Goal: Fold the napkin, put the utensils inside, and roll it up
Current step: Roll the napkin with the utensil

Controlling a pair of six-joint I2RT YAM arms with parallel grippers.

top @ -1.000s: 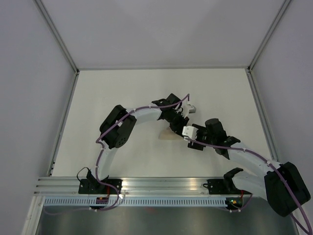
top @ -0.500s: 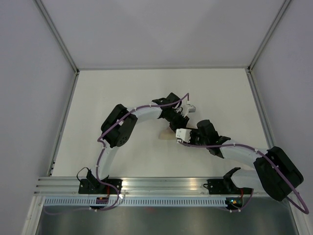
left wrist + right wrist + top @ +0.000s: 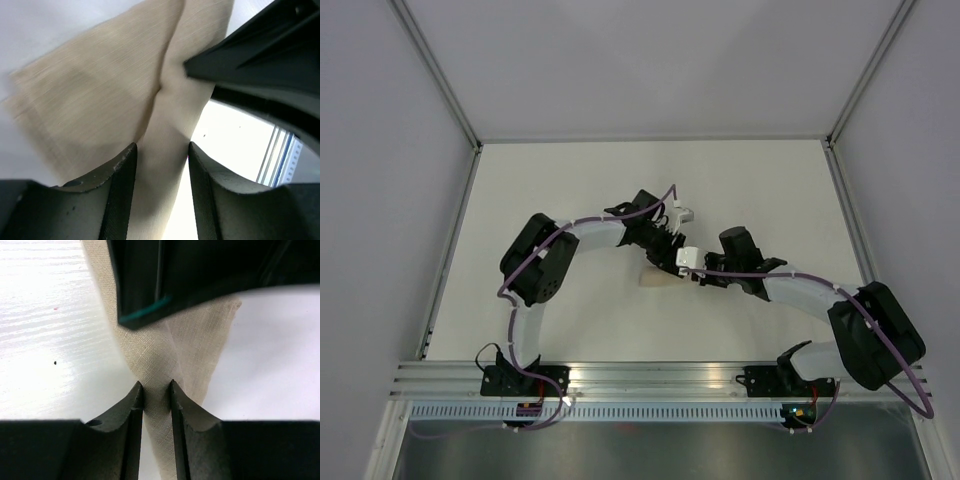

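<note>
The tan napkin (image 3: 654,278) lies bunched at the table's middle, mostly under both grippers. In the left wrist view the napkin (image 3: 95,85) narrows into a twisted strip that runs between my left gripper's (image 3: 161,150) fingers, which stand apart with a sliver of daylight on the right side. My right gripper (image 3: 156,387) is pinched on the napkin's (image 3: 150,350) narrow neck, cloth filling the gap. From above, the left gripper (image 3: 668,252) and right gripper (image 3: 678,270) nearly touch. The utensils are out of view.
The white table (image 3: 570,190) is boxed in by grey walls with metal corner posts. An aluminium rail (image 3: 650,380) carrying both arm bases runs along the near edge. The other gripper's dark body fills the top of each wrist view.
The right arm reached left to the napkin and its jaws closed on the cloth. The left arm shifted left and its jaws widened around the strip.
</note>
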